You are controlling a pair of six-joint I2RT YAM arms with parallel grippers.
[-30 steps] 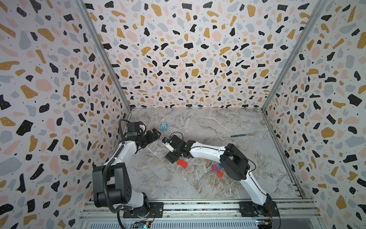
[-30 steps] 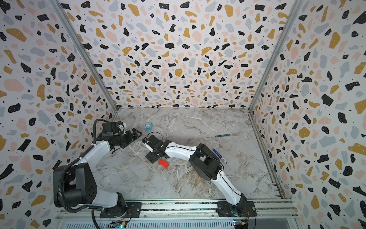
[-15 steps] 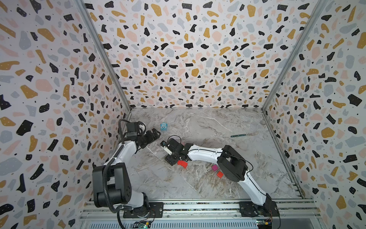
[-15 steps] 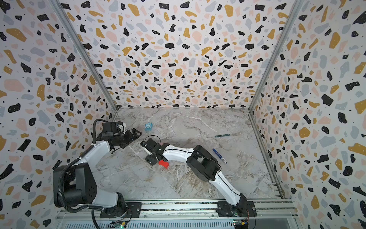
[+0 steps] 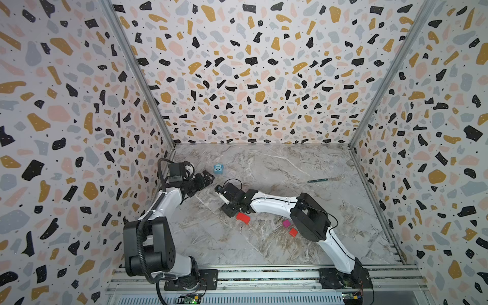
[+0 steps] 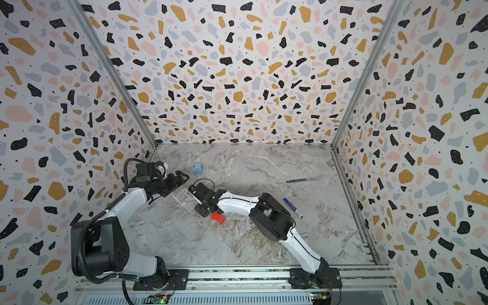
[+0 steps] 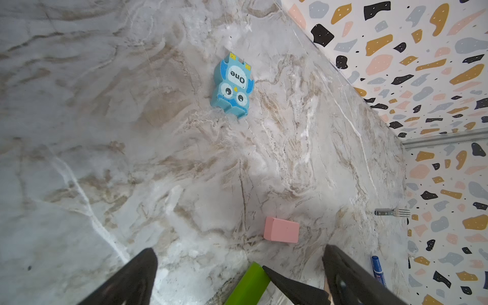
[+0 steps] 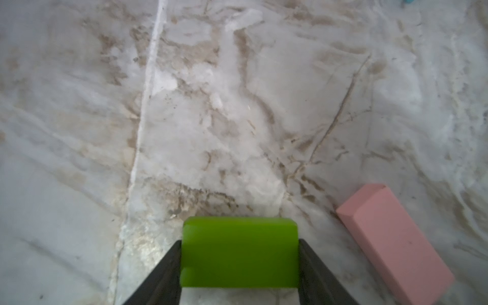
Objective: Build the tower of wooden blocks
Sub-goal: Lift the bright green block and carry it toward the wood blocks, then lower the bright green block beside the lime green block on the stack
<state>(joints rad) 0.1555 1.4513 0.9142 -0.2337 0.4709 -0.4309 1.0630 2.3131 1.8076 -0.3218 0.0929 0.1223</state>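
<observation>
My right gripper [image 8: 239, 241] is shut on a lime-green block [image 8: 239, 250], with a black finger pressed against each of its short sides, low over the marble floor. A pink block [image 8: 393, 243] lies flat just beside it. In both top views the right wrist [image 5: 232, 196] hides the green and pink blocks. A red block [image 5: 243, 218] lies by that wrist; magenta [image 5: 286, 223] and orange-red [image 5: 293, 232] cubes sit near the elbow. My left gripper [image 7: 237, 266] is open and empty, facing the green block [image 7: 248, 285] from the left. The tower is out of view.
A pale blue owl box [image 5: 218, 169] stands at the back left near the left gripper [image 5: 207, 177]. A fork [image 5: 326, 180] lies at the back right. A blue-capped marker [image 6: 293, 207] lies behind the right elbow. Patterned walls close three sides.
The right gripper's jaws have narrowed onto the green block, and the right arm's elbow has shifted slightly left. The left arm has not moved.
</observation>
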